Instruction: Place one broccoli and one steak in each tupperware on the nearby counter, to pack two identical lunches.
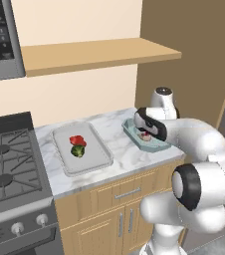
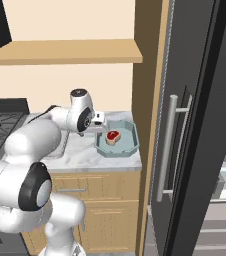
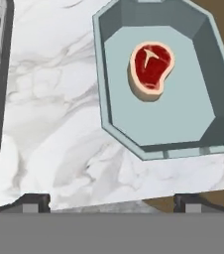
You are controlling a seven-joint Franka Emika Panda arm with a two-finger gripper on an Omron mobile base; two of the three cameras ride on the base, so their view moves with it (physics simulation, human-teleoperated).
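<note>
**My tool hangs open beside the teal container**

My arm (image 1: 199,149) rises from the base, bends at the elbow and reaches forward over the table (image 1: 119,149). The wrist turns downward, so my tool (image 3: 111,201) looks at the marbled top from above. Its two fingers stand wide apart and they hold nothing; in the hand view the dark fingertips (image 3: 32,202) are at 7 and 5 o'clock, over bare marble.

The teal tupperware (image 3: 203,64) lies at about 1 o'clock from my tool in the hand view. One steak (image 3: 151,67) lies flat inside it, nearer to the far wall. In the right base view the same container (image 2: 130,142) sits near the right end of the table with the steak (image 2: 113,136) in it.

The grey tupperware (image 1: 97,152) is well apart, at 9 o'clock from the teal one in the left base view. It holds a second steak (image 1: 76,141) and a broccoli (image 1: 78,151), which touch each other.

A stove (image 1: 7,169) stands left of the table, a wooden shelf (image 1: 94,54) hangs above it, and a dark fridge (image 2: 200,125) stands to the right.
</note>
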